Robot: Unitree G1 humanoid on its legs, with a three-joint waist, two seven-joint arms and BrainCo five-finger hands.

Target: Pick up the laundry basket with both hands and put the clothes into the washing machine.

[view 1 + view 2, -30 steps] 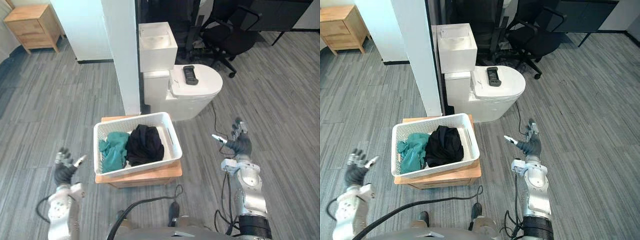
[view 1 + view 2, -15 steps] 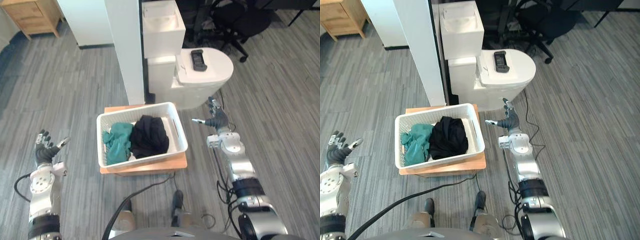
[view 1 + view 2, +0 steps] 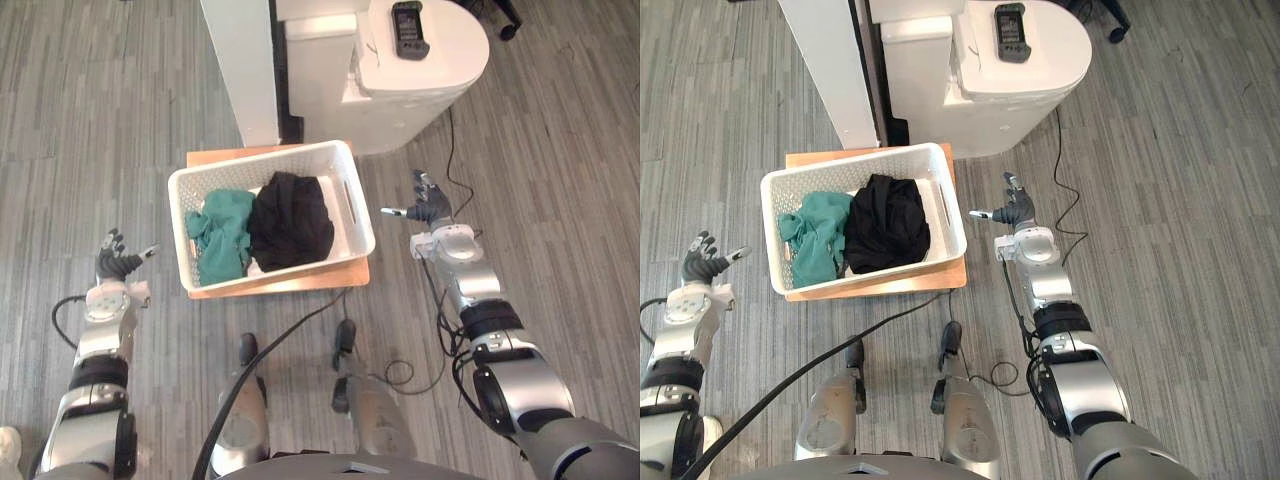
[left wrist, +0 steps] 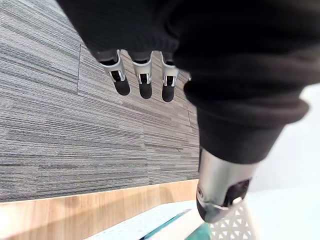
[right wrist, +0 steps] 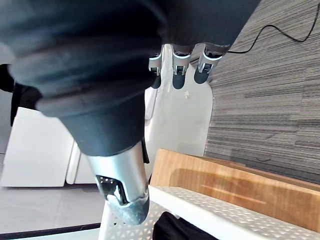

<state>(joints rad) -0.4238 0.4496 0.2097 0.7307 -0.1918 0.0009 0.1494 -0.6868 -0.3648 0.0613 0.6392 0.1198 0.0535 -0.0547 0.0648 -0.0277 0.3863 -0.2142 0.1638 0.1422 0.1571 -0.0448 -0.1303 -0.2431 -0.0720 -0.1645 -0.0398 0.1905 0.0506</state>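
A white laundry basket (image 3: pixel 352 202) sits on a low wooden stand (image 3: pixel 280 286) on the floor. A teal garment (image 3: pixel 220 235) and a black garment (image 3: pixel 291 220) lie inside it. Behind it stands the white washing machine (image 3: pixel 410 75), lid closed, with a dark remote (image 3: pixel 411 16) on top. My left hand (image 3: pixel 117 258) hangs open a short way out from the basket's left side, touching nothing. My right hand (image 3: pixel 425 203) is open close to the basket's right end, apart from the rim. The right wrist view has the basket rim (image 5: pixel 220 213) just past the thumb (image 5: pixel 120 187).
A white pillar (image 3: pixel 243 70) rises just behind the middle of the basket's rear edge. A thin cable (image 3: pixel 461 160) runs over the grey plank floor to the right of the machine.
The camera has tipped further down and forward, so the scene has slid up the picture. Both hands have come lower and closer in beside the basket; both stay open.
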